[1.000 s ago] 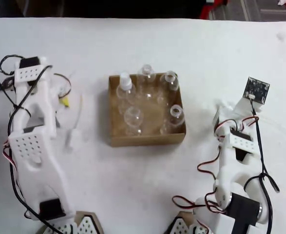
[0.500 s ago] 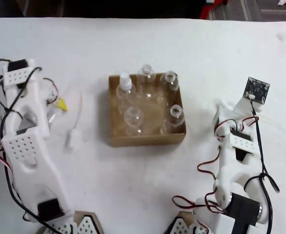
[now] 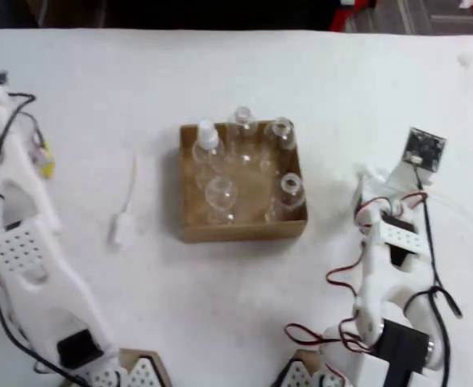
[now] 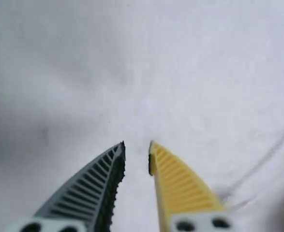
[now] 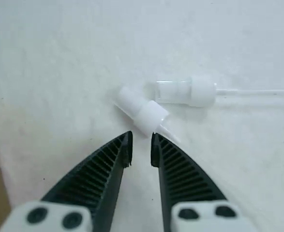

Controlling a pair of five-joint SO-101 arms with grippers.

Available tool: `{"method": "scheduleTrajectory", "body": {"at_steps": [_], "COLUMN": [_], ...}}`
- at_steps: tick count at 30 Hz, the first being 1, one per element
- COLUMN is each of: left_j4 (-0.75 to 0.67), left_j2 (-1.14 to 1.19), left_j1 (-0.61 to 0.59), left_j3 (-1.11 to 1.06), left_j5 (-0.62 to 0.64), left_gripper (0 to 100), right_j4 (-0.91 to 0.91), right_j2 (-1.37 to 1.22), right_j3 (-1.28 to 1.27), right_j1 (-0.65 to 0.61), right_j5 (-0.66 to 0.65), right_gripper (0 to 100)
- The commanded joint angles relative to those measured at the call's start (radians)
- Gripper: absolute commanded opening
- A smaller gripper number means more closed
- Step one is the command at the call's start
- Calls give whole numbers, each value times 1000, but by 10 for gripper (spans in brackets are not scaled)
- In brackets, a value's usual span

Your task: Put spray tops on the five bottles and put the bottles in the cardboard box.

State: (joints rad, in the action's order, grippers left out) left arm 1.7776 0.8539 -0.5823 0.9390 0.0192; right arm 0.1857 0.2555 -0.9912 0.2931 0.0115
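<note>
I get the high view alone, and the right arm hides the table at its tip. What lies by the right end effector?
Observer: Two spray tops lie on the table just beyond the right end effector: a near top and a far top, the far one with a long thin tube.
Operator: Is it gripping either one?
Observer: No. Its jaws stand slightly apart with nothing between them, the tips just short of the near top.
</note>
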Motion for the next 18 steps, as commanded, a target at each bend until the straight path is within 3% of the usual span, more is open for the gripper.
{"method": "scheduleTrajectory", "body": {"at_steps": [1, 6, 12, 18], "left_j4": [6, 9, 8, 0], "left_j2": [-47, -47, -48, -35], "left_j1": [-4, 44, 42, 38], "left_j3": [135, 118, 84, 311], "left_j5": [-204, -347, -339, -339], "left_gripper": [54, 50, 49, 53], "right_j4": [-24, -24, -24, -24], "right_j2": [4, 4, 4, 2], "right_j3": [34, 34, 34, 34], "right_j1": [-10, -10, -10, -10], "right_j5": [-9, -9, -9, -9], "right_gripper": [49, 49, 49, 50]}}
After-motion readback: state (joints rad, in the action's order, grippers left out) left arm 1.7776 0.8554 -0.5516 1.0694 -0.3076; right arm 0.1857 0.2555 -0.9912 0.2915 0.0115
